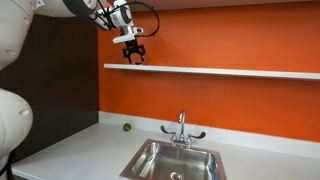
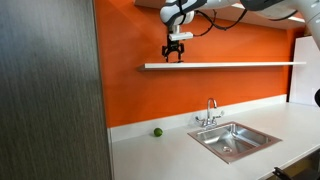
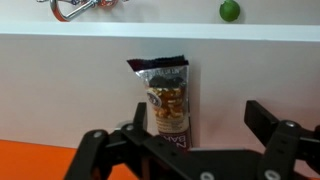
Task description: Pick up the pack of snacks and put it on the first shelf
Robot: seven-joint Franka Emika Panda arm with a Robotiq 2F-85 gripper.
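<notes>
Gripper: jaws spread wide, gripping nothing; hangs just above the shelf near its end, as seen in both exterior views.
Panel: dark, wood-grained, upright beside the orange wall.
Wall: orange, behind shelf and counter.
Counter: white, runs below the shelf along the wall.
Shelf: long white board fixed to the wall, level.
Sink: steel basin set into the counter.
Tap: stands at the sink's back edge.
Pack of snacks: rests on the shelf between the open fingers; contact with either finger cannot be told.
Lime: small, green, on the counter close to the wall, apart from the sink.
</notes>
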